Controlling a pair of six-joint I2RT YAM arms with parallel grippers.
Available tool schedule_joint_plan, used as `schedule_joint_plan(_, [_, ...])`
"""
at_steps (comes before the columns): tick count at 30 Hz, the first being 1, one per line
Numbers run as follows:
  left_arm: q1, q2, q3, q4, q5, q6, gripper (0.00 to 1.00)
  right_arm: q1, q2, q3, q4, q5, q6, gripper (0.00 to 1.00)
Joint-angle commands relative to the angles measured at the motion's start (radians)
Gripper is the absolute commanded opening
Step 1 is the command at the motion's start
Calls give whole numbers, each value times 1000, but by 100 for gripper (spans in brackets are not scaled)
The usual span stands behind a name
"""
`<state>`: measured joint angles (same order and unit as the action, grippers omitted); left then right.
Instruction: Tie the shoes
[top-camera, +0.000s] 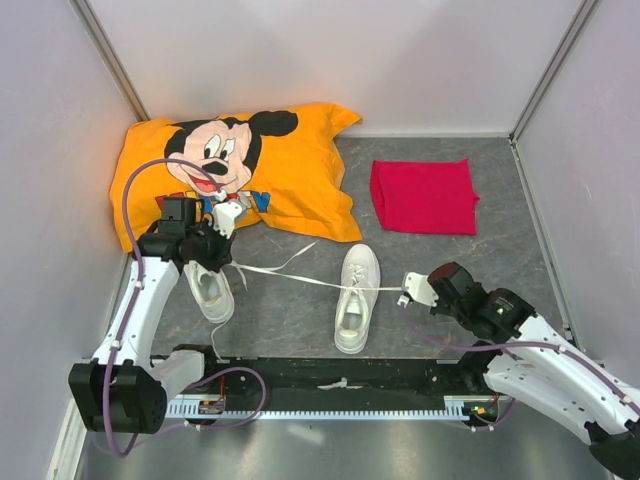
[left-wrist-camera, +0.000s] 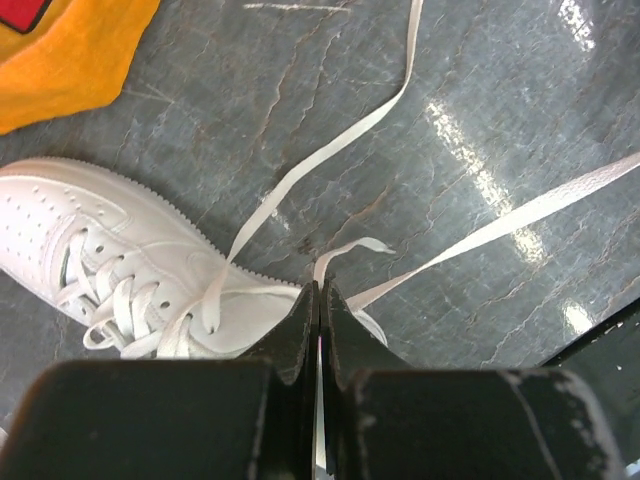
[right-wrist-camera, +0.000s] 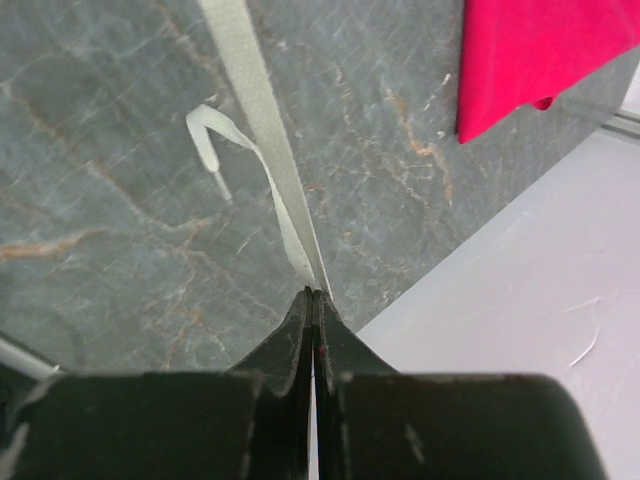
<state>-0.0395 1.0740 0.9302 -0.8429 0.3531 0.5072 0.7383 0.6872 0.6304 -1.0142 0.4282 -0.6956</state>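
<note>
Top external view: the table (top-camera: 300, 330) is seen from above; clock directions are taken from its centre.
Shoes: 2 white sneakers are counted. The left-hand shoe (top-camera: 210, 292) lies at 8 o'clock, partly under the left wrist. The right-hand shoe (top-camera: 357, 297) lies at 5 o'clock, toe toward 12.
Lace (top-camera: 300, 277): 1 strand is drawn taut from beside the left-hand shoe, across the right-hand shoe, toward 4 o'clock. In the left wrist view, 3 loose strands are seen.
Left gripper (left-wrist-camera: 318, 300): jaws are pressed together with a strand pinched at the tips, just above the shoe's collar.
Right gripper (right-wrist-camera: 314, 296): jaws are pressed together on the taut strand, and a short tail curls beyond the grip.
Other items: 1 orange cartoon pillow (top-camera: 290, 170) at 10 o'clock; 1 red cloth (top-camera: 424, 196) at 2 o'clock.
Step in hand: judged to be drawing the right-hand shoe's laces outward. A first simple knot is being pulled tight.
Next move: the 2 held strands would have to be pulled tight, then let go. That calls for tension to be kept until both grippers open.
Remaining: both shoes are judged untied.
</note>
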Motion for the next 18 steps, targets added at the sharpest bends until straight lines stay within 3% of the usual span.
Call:
schedule_joint_plan(1, [38, -32, 47, -38, 30, 109, 1, -63, 69, 9, 109, 96, -62, 0])
schedule_joint_plan(7, [90, -55, 41, -120, 72, 213, 2, -267, 189, 74, 170, -41, -145, 0])
schedule_joint_plan(11, [76, -51, 9, -235, 333, 344, 2, -341, 340, 158, 116, -202, -101, 0])
schedule_joint_plan(14, [-37, -40, -20, -255, 423, 401, 2, -343, 492, 276, 56, -366, -58, 0])
schedule_joint_plan(18, [-317, -22, -83, -84, 379, 341, 2, -343, 667, 440, -49, -590, 51, 0])
